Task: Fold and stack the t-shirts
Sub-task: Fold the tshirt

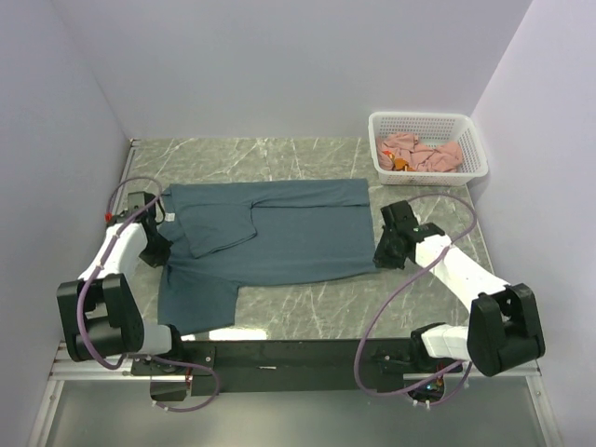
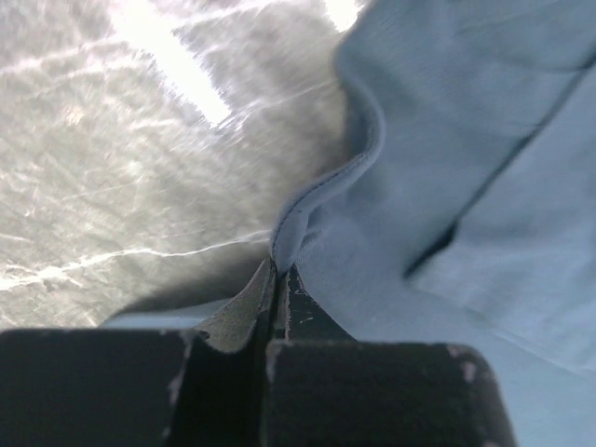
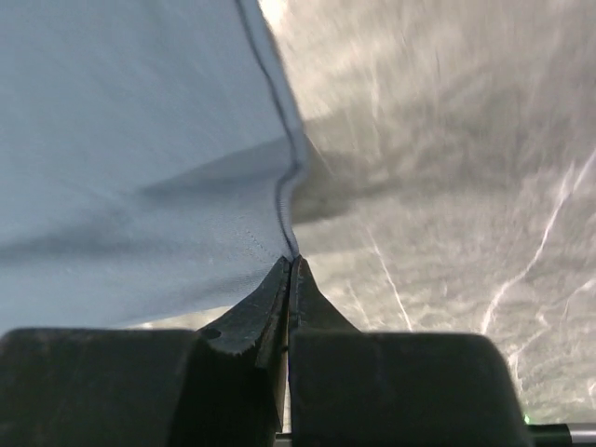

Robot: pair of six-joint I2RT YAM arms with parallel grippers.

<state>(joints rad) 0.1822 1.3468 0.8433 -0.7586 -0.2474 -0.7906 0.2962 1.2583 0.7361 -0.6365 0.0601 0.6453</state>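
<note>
A dark slate-blue t-shirt (image 1: 279, 233) lies spread across the marble table, its upper sleeve folded in over the chest. My left gripper (image 1: 155, 250) is shut on the shirt's left edge; the left wrist view shows the hem (image 2: 321, 191) pinched between the closed fingertips (image 2: 277, 272). At the shirt's right edge my right gripper (image 1: 384, 251) is shut on the bottom hem (image 3: 284, 196), the cloth rising from the tips (image 3: 291, 263). Salmon-pink t-shirts (image 1: 424, 154) lie bunched in the basket at the back right.
The white lattice basket (image 1: 470, 135) stands in the far right corner against the wall. Lavender walls close in the table on the left, back and right. A lower sleeve (image 1: 196, 303) of the blue shirt spreads toward the near edge by the left arm's base.
</note>
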